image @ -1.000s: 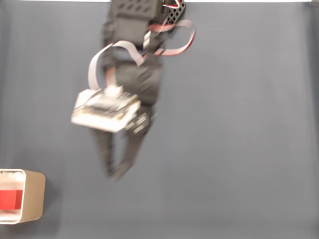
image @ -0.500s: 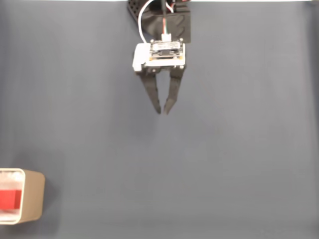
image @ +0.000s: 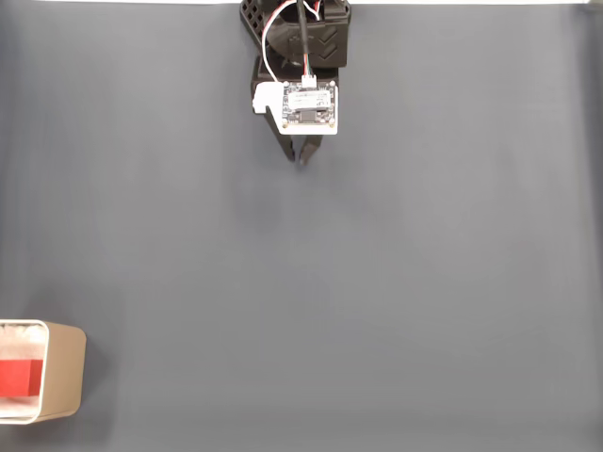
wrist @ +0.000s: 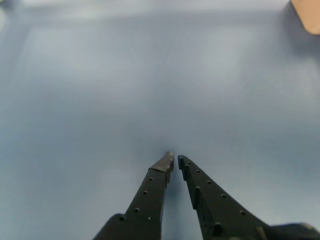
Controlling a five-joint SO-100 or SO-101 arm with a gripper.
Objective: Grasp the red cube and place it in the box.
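Claw (image: 301,162) sits at 12 o'clock in fixed view, tips nearly meeting, holding nothing; wrist view shows black perforated fingers (wrist: 150,192) w/ just a sliver between. Cube (image: 19,378), red & plain-faced, lies inside box (image: 66,369) at 8 o'clock. Box: tan, rounded corners, white interior. Bench (image: 396,282) matte grey. Placing looks done; next prob. just rest.

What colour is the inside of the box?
White. The box shows it best in the fixed view, with the red cube sitting inside.
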